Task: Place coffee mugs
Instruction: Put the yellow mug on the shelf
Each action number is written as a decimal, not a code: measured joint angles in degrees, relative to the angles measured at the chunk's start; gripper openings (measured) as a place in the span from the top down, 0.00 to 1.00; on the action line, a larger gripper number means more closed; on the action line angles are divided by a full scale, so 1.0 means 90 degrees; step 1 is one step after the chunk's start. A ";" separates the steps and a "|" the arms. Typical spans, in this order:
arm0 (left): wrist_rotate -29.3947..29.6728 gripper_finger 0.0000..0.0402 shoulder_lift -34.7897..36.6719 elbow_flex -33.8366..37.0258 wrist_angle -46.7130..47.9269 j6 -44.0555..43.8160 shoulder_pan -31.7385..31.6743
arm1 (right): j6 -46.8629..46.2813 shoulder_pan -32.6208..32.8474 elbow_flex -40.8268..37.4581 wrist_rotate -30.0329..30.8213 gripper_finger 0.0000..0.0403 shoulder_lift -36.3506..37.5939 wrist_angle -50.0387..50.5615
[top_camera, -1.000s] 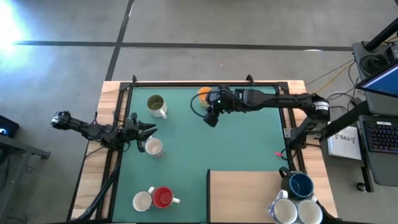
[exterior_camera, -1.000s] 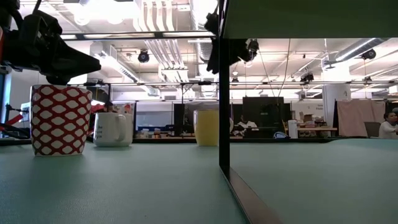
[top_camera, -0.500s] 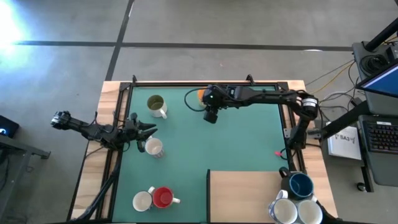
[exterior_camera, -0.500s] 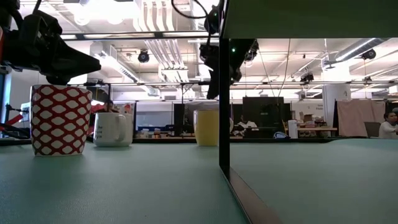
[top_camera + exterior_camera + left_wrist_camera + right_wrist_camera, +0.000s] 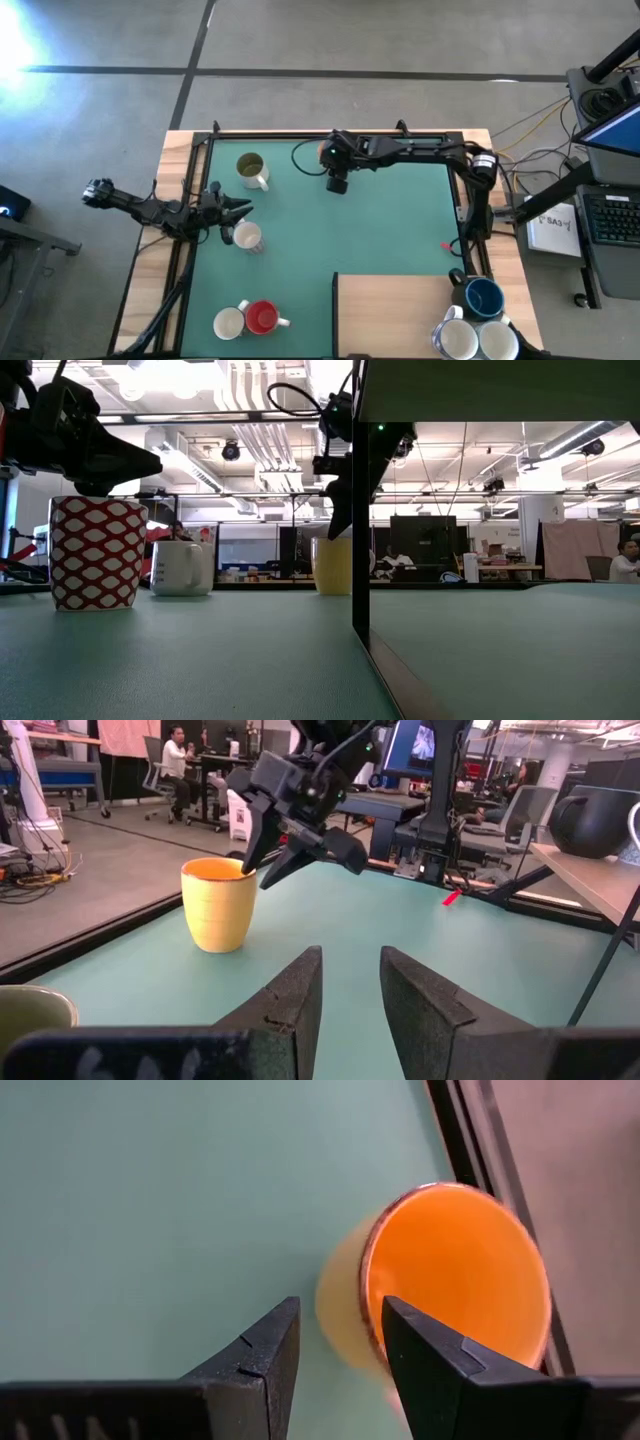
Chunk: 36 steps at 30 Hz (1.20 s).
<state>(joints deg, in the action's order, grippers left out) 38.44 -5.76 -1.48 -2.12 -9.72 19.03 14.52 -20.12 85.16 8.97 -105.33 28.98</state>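
Observation:
An orange mug (image 5: 324, 150), yellow outside (image 5: 218, 906), stands upright near the table's far edge. My right gripper (image 5: 340, 1315) hangs open, tilted down, just above the mug's rim (image 5: 262, 870); it touches nothing that I can see. My left gripper (image 5: 350, 965) waits open and level at the table's left (image 5: 240, 208), beside a white mug (image 5: 247, 238). A white mug with an olive inside (image 5: 250, 167) stands at the far left. A red mug (image 5: 262, 317) and a white one (image 5: 229, 322) stand at the near left.
A raised wooden platform (image 5: 400, 315) fills the near right corner. At its right end stand a dark blue mug (image 5: 484, 297) and two white mugs (image 5: 460, 340). A black frame rail (image 5: 300, 135) runs along the far edge, right behind the orange mug.
My right gripper has come down and gone toward the far-left, closing on the orange mug, and has rolled about its own axis on the way. The mugs and my left arm have kept still.

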 joint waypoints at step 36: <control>-0.0002 0.78 0.0000 0.0000 0.0001 0.0000 -0.0001 | 0.0313 0.0244 0.1317 -0.1707 0.97 0.0103 0.3240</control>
<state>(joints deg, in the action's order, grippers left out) 38.41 -5.76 -1.48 -2.11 -9.72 19.02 17.34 -17.92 97.02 -6.40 -104.41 58.14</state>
